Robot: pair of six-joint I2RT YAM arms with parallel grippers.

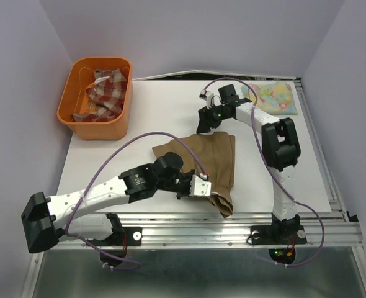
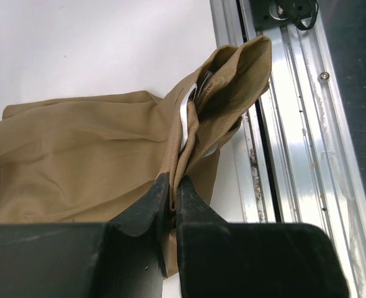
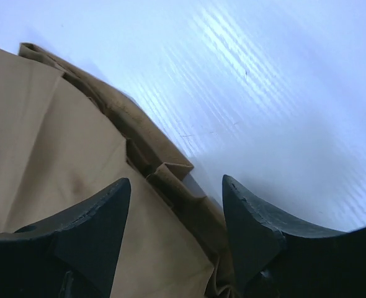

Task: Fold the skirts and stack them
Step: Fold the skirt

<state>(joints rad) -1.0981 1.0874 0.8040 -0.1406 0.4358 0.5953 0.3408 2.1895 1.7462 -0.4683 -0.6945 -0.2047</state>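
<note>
My left gripper (image 2: 172, 186) is clamped tight on the tan-brown skirt (image 1: 203, 160). Its jaws are pressed together on a bunched fold at the skirt's near right corner, just beside the aluminium rail (image 2: 294, 155) along the table's front edge. In the left wrist view the pinched cloth stands up in a ridge beyond the fingertips, with something metallic and shiny tucked in the fold; I can't tell what it is. The rest of the skirt spreads flat to the left.

My right gripper (image 3: 177, 183) is spread wide at the skirt's far edge. In the right wrist view the folded hem runs diagonally between the two fingers (image 3: 93, 223), tan cloth under the left one and bare white table (image 1: 164, 105) beyond the right one. I can't tell whether the fingertips touch the cloth.

The tan-brown skirt lies mid-table between the two arms. The pastel floral skirt (image 1: 273, 97) lies flat at the far right corner, well apart from it. The plaid skirt (image 1: 105, 90) is crumpled inside the orange basket (image 1: 68, 105) at the far left.
</note>
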